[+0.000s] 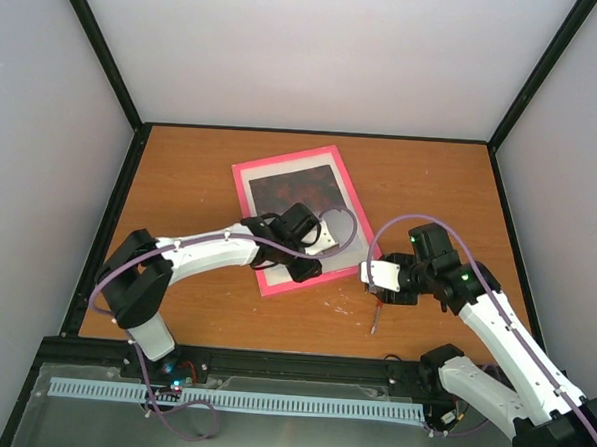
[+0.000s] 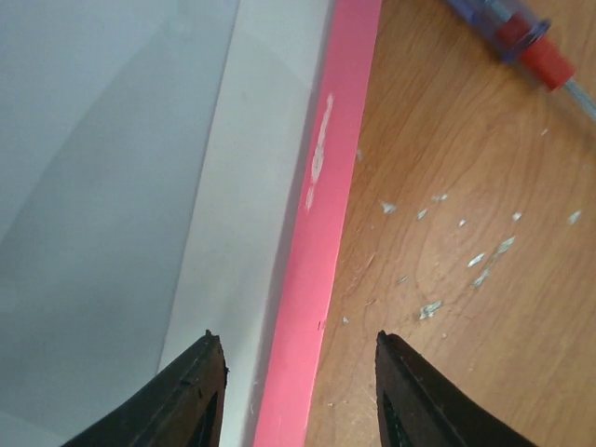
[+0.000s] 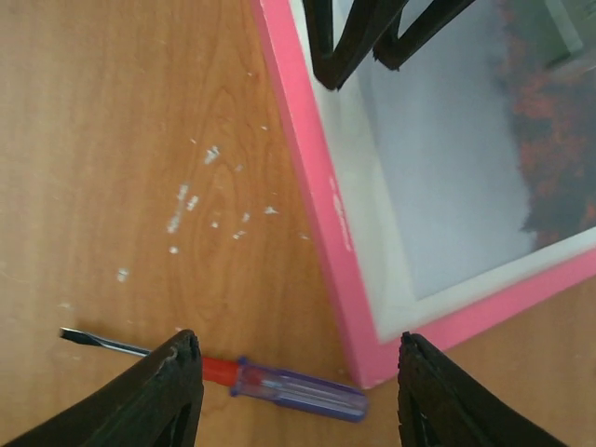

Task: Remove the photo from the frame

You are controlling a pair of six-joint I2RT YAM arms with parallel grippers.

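Now | frame [image 1: 285, 156] long axis near-far, far end tilted left | both jaws apart, empty

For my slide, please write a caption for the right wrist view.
Open right gripper above a blue-handled screwdriver beside a pink rectangular picture frame.

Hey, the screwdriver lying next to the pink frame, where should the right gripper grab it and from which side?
Probably the thick blue handle of the screwdriver, from straight above. It lies flat on the table, so the right gripper's fingers can drop either side and close across its width; the thin shaft offers little to pinch.
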